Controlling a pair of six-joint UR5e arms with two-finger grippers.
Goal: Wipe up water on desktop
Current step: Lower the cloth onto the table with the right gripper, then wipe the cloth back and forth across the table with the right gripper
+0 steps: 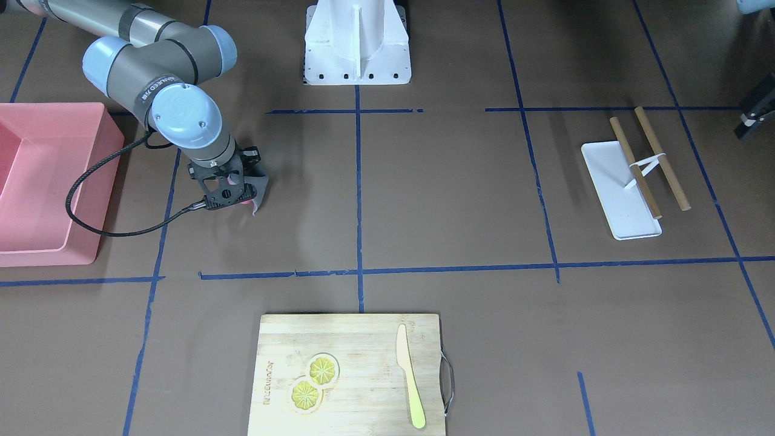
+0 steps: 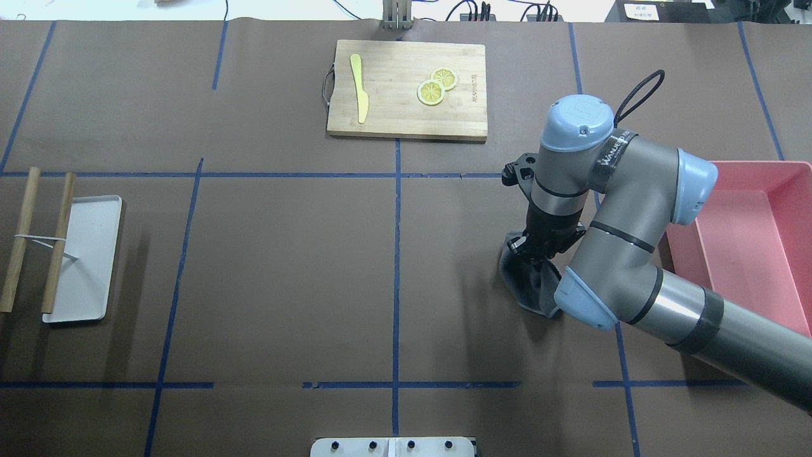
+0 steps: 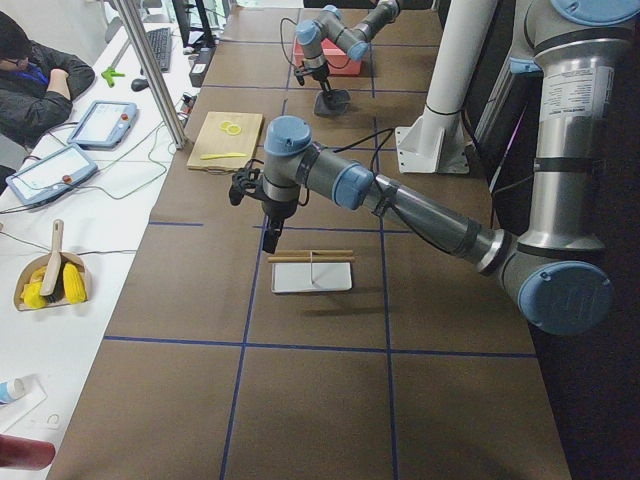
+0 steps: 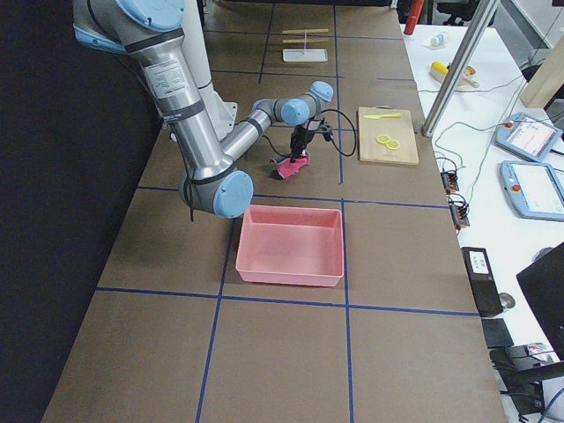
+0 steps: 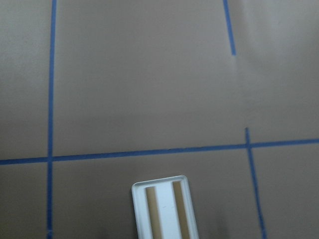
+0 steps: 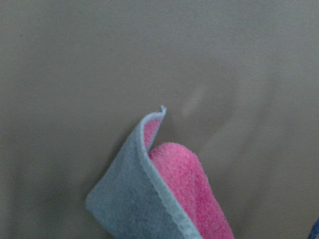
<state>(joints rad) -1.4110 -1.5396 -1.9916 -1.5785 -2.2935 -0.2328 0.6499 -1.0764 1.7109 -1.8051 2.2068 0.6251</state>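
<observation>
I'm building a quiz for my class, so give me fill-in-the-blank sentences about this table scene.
The right gripper holds a cloth, grey on one side and ____ on the other.
The cutting board carries a knife and ____ lemon slices.
Two wooden sticks lie by a ____ tray.
Missing: pink; two; white.

Matt desktop [image 2: 285,266] — fleecy cloth [image 6: 134,199]
</observation>
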